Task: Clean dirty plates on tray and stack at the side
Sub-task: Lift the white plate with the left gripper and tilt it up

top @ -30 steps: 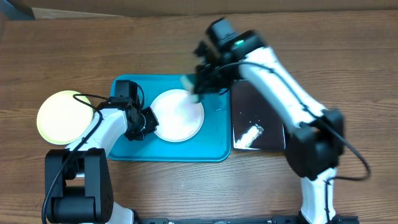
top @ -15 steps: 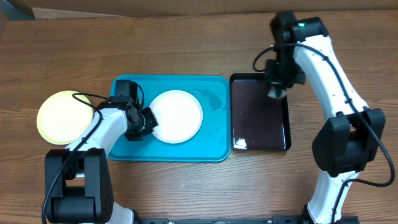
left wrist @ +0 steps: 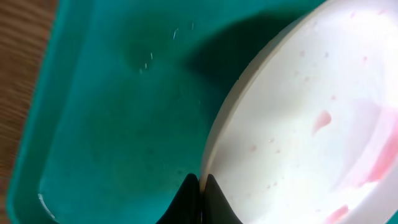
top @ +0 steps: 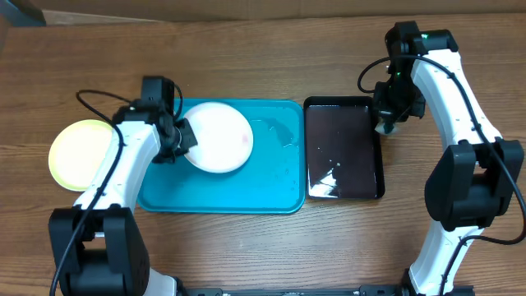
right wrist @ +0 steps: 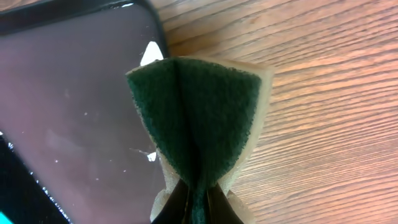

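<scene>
Plate position is what changed: the white plate (top: 218, 137), pink-smeared, has shifted toward the far-left corner of the tray (top: 271, 185) in the last half second. The left gripper (top: 182, 140) pinches its rim with fingers nearly closed, the plate lying just to its right. The right gripper (top: 386, 122) has moved out to the right edge of the black tray (top: 345, 148), clamped on a folded green sponge (right wrist: 196, 112). The yellow-green plate (top: 80, 154) rests on the wooden table (top: 246, 49), left of the left gripper.

Cropped at the edges
White plate (left wrist: 298, 124) runs off the left wrist view's right and bottom; black tray (right wrist: 68, 106) off the right wrist view's left side.
</scene>
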Robot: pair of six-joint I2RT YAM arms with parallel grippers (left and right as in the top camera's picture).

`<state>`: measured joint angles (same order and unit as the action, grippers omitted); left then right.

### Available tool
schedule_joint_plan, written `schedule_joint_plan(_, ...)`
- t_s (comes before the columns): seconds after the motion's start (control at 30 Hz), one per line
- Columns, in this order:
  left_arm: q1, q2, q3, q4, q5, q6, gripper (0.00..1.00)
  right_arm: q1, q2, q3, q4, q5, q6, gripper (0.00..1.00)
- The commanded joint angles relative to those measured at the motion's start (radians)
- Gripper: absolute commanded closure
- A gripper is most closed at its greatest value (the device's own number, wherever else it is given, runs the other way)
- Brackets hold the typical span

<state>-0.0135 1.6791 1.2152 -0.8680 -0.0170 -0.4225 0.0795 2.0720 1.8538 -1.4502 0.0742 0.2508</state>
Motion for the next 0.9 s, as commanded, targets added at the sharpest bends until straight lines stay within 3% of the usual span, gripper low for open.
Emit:
schedule_joint_plan(0.0, -0.009, -0.040, 0.091, -0.026, -0.027, 0.035, 0.96, 0.005, -0.003, 0.000, 0.006, -0.013, 0.007, 0.96)
schedule_joint_plan(0.37, -0.110, -0.040, 0.224, -0.100, -0.198, 0.060, 0.96, 0.005, -0.003, 0.000, 0.021, -0.158, -0.052, 0.96)
schedule_joint_plan(0.57, -0.239, -0.040, 0.230, -0.042, -0.270, 0.059, 0.96, 0.003, -0.003, 0.000, 0.072, -0.311, -0.122, 0.96)
schedule_joint_plan(0.87, -0.484, -0.039, 0.355, 0.006, -0.372, 0.049, 0.96, -0.036, -0.003, 0.000, 0.123, -0.323, -0.113, 0.96)
